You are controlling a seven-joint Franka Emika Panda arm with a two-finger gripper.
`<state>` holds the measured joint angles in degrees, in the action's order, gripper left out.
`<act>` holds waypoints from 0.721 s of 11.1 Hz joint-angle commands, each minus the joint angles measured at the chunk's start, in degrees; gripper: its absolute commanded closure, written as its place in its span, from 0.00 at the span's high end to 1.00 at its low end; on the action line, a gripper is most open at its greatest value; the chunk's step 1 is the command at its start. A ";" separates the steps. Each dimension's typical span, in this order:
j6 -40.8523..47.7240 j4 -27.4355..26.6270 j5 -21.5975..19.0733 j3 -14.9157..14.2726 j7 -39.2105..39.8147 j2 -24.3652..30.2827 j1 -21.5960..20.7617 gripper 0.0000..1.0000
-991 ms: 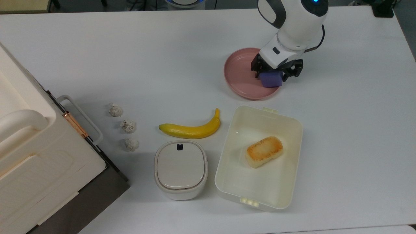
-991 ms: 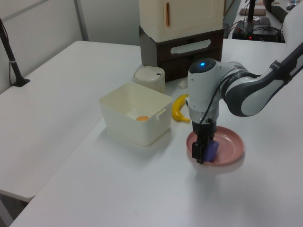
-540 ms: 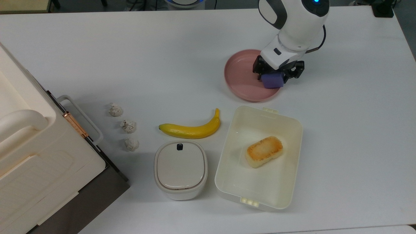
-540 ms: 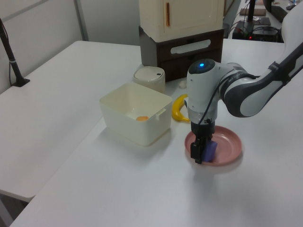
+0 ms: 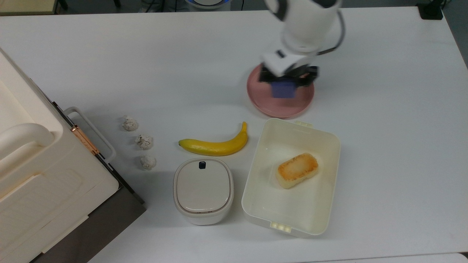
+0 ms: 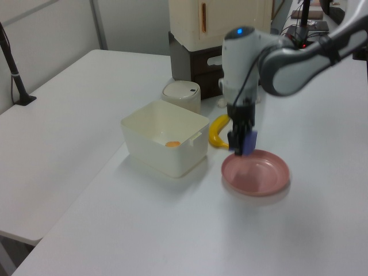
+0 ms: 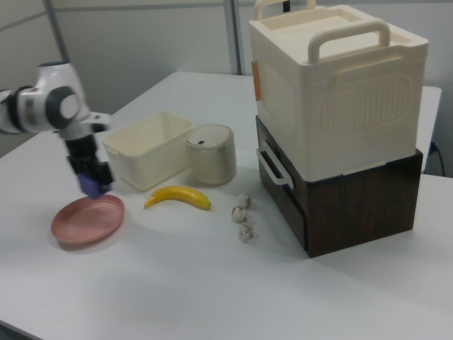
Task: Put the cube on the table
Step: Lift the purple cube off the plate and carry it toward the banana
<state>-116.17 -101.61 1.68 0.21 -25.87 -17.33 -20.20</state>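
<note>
My claw [image 5: 284, 78] is closed on the cube [image 5: 283, 88], and I hold it in the air above the pink plate [image 5: 256, 95]; in the left view the cube [image 6: 248, 142] is clearly lifted over the plate [image 6: 256, 172] and does not touch it. In the right view the cube [image 7: 90, 184] hangs just over the far edge of the plate [image 7: 88, 219]. The plate stands on the white table [image 5: 395, 128]. Toward the top view's bottom from the plate there is an open cream box [image 5: 256, 175] with a toasted bread block [image 5: 296, 170] lying inside. On the top view's left of this box lies a yellow banana [image 5: 215, 144], and below the banana stands a small lidded container [image 5: 203, 190] with a dark mark on its lid. Three small crumpled whitish lumps [image 5: 144, 141] lie in a row further to the top view's left, near a large cream appliance with a handle [image 7: 340, 85] that sits on a dark base [image 7: 354, 191]. I cannot read any writing or brand on these things.
</note>
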 commanded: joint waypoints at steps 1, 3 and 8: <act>3.22 -1.49 -1.50 -11.87 18.51 0.81 1.03 0.35; 2.96 -2.45 0.24 -15.93 26.01 -0.32 2.70 0.57; 2.26 -2.46 3.86 -17.00 26.66 -2.80 3.76 1.00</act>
<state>-113.96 -104.26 4.95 -16.22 0.65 -20.85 -15.85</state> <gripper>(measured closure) 0.110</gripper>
